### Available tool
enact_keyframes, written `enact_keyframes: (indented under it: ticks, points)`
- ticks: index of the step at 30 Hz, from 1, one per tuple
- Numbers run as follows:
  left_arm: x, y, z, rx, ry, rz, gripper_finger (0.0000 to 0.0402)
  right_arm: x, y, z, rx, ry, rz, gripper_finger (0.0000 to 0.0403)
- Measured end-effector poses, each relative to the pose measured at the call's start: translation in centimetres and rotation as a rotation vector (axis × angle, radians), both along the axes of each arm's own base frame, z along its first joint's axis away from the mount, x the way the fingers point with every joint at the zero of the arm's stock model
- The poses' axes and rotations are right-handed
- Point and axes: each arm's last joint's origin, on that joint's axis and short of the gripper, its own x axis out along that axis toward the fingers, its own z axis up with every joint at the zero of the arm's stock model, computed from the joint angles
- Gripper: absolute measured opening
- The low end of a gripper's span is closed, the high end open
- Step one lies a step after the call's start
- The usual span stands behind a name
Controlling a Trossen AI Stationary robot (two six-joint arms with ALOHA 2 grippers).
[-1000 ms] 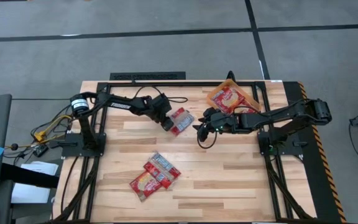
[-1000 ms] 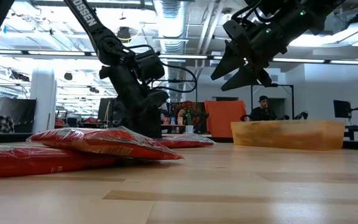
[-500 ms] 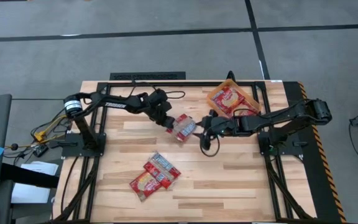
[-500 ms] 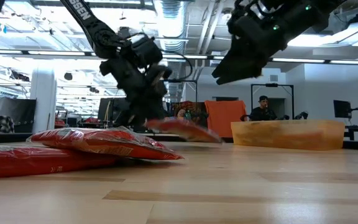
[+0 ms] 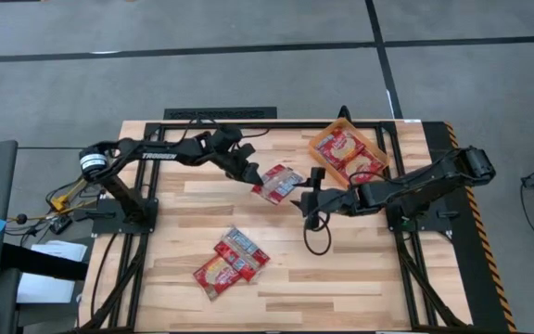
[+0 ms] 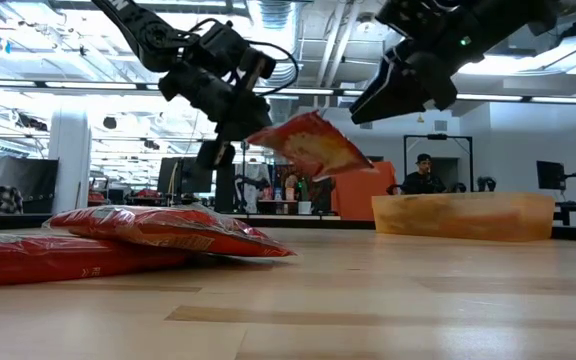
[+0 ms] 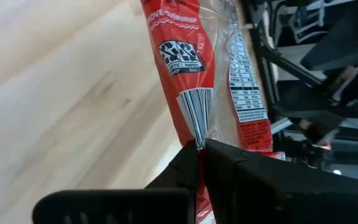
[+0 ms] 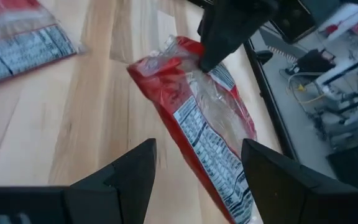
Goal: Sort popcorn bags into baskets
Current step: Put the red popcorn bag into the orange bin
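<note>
Popcorn bag [image 5: 277, 182] hangs above the table, pinched at one edge by the left gripper [image 5: 253, 176]; the right gripper [image 5: 308, 199], fingers spread wide, hovers just beside it.

Mid-table: lifted bag [image 5: 278, 182] hangs from left gripper [image 5: 251, 176], right gripper [image 5: 310, 197] just beside it, fingers spread; narrow gap between them. Basket [image 5: 321, 142] blocks the far right corner. Bag pile [image 5: 230, 262] sits toward the near edge. Bare boards along left and right edges, and near right corner.
</note>
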Motion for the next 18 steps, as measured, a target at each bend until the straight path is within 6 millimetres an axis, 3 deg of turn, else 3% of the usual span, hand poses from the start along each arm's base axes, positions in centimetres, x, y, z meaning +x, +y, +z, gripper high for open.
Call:
enact_keyframes:
  ticks: [18]
  points:
    - [1.1, -1.5, 1.2, -0.083, -0.098, -0.029, 0.0, 0.1, -1.0, -0.2, -0.083, 0.039, -0.044, 0.0253]
